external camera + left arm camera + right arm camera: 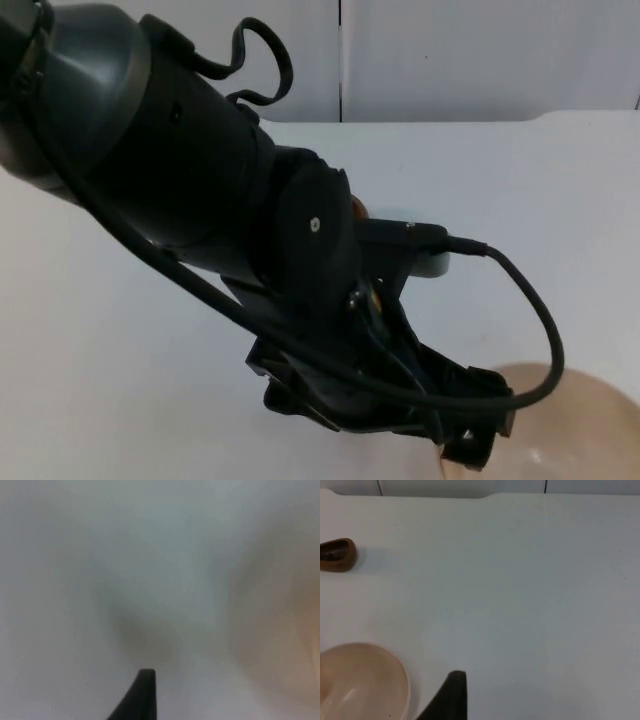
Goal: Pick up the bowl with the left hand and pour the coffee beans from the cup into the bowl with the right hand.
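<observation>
The left arm (200, 170) consists of thick cylindrical segments with a matte black housing; the uppermost segment has a dark grey, rounded shell. A flat circular joint cover (315, 235) carries one small pale screw at its centre. Below it, an angular black bracket leads to the left gripper (470, 445), built of blocky black parts with small pale fasteners. In each wrist view, one black fingertip (142, 695) tapers to a narrow, rounded end (452, 695).

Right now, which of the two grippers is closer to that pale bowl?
Left. The left gripper hangs right at the bowl rim near the table's front edge. The right gripper waits off to the side, bowl beside its fingertip.
</observation>
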